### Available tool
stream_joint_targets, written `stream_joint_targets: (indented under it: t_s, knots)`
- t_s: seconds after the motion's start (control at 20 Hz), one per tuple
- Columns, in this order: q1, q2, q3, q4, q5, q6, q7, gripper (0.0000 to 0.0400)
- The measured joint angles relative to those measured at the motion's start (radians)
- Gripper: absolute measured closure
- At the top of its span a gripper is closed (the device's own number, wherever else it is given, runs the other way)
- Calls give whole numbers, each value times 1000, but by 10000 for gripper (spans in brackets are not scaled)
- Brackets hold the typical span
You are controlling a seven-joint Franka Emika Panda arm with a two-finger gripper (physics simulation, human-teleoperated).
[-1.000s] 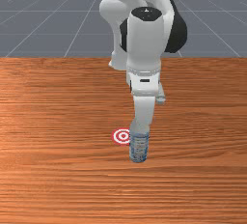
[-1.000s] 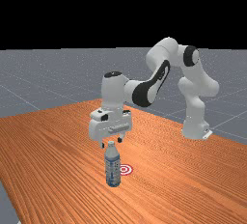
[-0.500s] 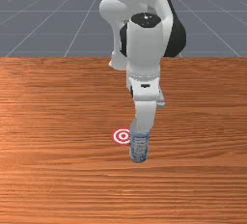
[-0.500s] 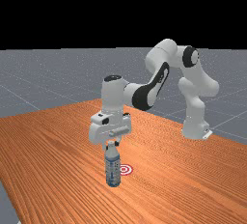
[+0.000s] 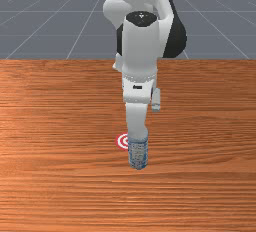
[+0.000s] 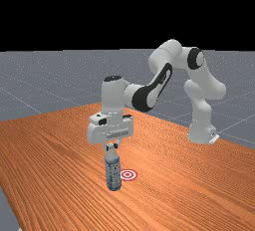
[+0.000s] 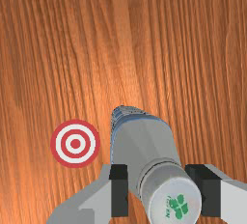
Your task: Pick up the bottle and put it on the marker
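In the far view my gripper [image 6: 111, 146] is shut on the neck of the blue-and-grey bottle [image 6: 113, 173], which hangs or stands nearly upright under the hand. Whether its base touches the table I cannot tell. The red-and-white ring marker [image 6: 129, 175] lies just to the far view's right of the bottle. In the front view the bottle [image 5: 138, 152] covers the right part of the marker [image 5: 121, 141]. From the wrist, the gripper [image 7: 161, 189] has a finger on either side of the neck of the bottle [image 7: 144, 143], with the marker [image 7: 75, 144] beside it.
The wooden table [image 6: 60, 150] extends around the bottle and marker on all sides. At the far view's right, the arm's base [image 6: 201, 130] stands on the table.
Over the last second the fingers closed in on the bottle's neck. Hand and bottle have since shifted together a little toward the front view's left and the far view's left.
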Motion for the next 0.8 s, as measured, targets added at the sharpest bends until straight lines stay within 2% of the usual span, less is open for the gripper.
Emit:
stream_joint_targets:
  t_s: [0.15,0.25,0.35,0.4,0.45,0.55,0.8]
  knots:
    - [-33,-2,9,-3,-3,0,-90,222]
    - [-28,-8,2,-13,-24,1,-96,222]
    - [-38,1,12,25,-6,-115,-110,225]
    - [-38,-19,13,-7,-6,-114,-110,225]
    - [-38,-40,13,-40,-6,-110,-110,225]
    - [-33,-106,6,-171,-3,35,-74,222]
    - [-27,-131,-2,-210,-1,52,-37,226]
